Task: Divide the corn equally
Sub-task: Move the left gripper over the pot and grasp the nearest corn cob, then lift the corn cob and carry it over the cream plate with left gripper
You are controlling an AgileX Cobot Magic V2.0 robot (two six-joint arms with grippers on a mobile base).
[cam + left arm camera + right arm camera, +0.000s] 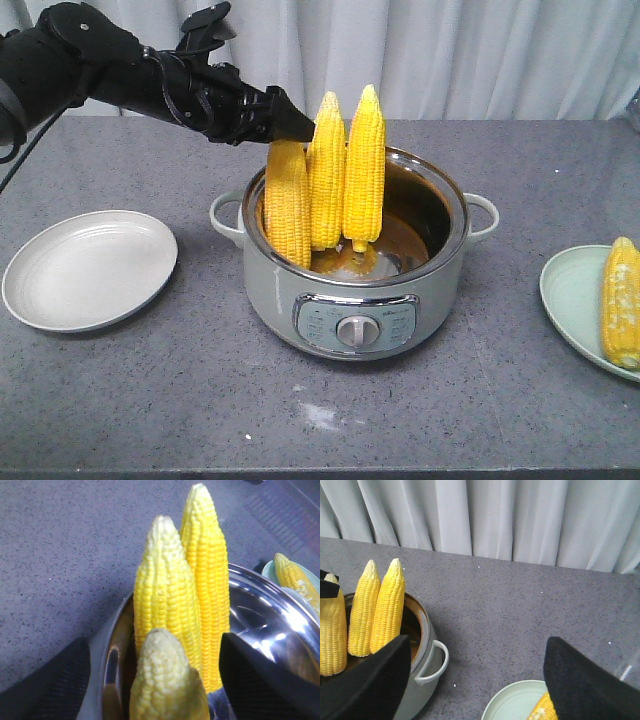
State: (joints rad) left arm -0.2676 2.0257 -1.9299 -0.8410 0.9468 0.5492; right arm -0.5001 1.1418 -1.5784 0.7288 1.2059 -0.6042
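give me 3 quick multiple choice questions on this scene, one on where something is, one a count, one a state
1. Where does the lone cob lie?
A. on the table beside the pot
B. inside the pot
C. on the green plate

2. How many cobs stand in the pot?
A. two
B. three
C. five

3. How is the left hand?
A. open, fingers either side of a cob's tip
B. shut on the pot's handle
C. shut on the plate's rim

Answers:
1 C, the front view shows it resting on that plate at the right.
2 B, three tips rise above the rim.
3 A, the left wrist view shows a gap on each side of the cob.
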